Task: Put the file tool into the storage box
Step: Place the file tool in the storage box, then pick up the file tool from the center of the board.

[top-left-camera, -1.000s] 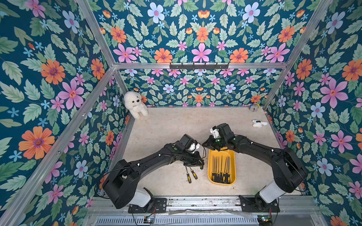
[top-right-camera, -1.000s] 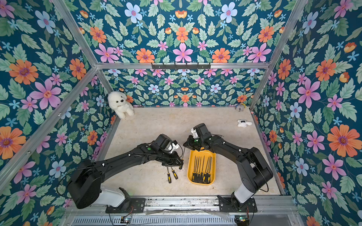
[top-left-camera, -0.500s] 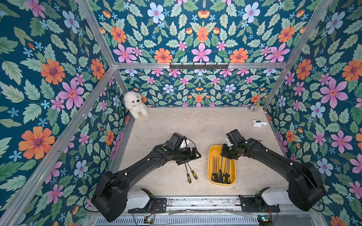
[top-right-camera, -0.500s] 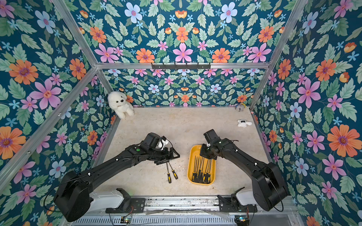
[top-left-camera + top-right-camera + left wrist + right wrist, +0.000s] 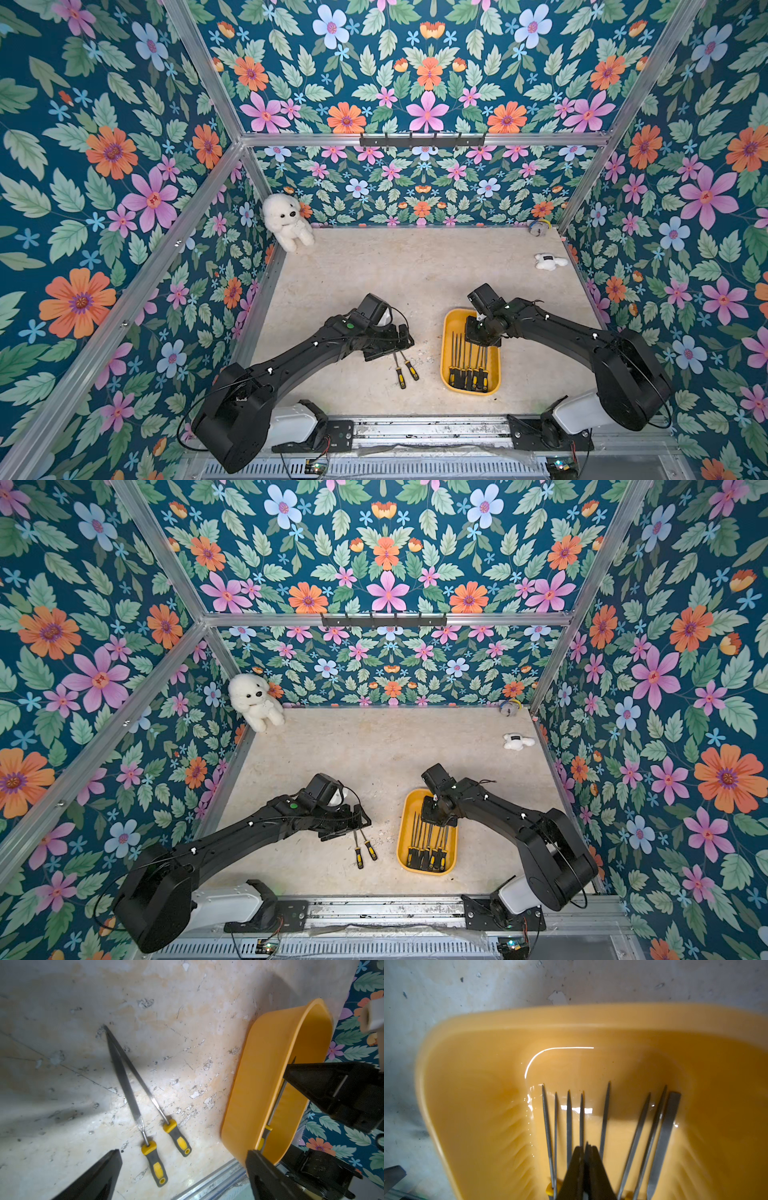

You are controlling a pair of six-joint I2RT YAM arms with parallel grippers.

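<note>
The yellow storage box [image 5: 444,361] [image 5: 401,841] stands at the front of the table, with several files [image 5: 469,374] [image 5: 604,1115] lying in it. My right gripper [image 5: 482,338] [image 5: 438,816] [image 5: 586,1147] hangs over the box's far half. It is shut on a file tool [image 5: 278,1097] near the tip, and the handle slants down into the box. My left gripper [image 5: 403,340] [image 5: 361,820] [image 5: 184,1153] is open and empty. It hovers over two more files [image 5: 399,370] [image 5: 124,1082] lying on the table left of the box, their tips together.
A white plush dog [image 5: 286,222] sits in the back left corner. A small white toy [image 5: 548,262] and a small grey object [image 5: 539,227] lie at the back right. A metal rail [image 5: 415,432] borders the front edge. Flowered walls enclose the table.
My left gripper has opened and drawn back to the left. My right gripper has moved from beside it to above the storage box and has stayed shut.
</note>
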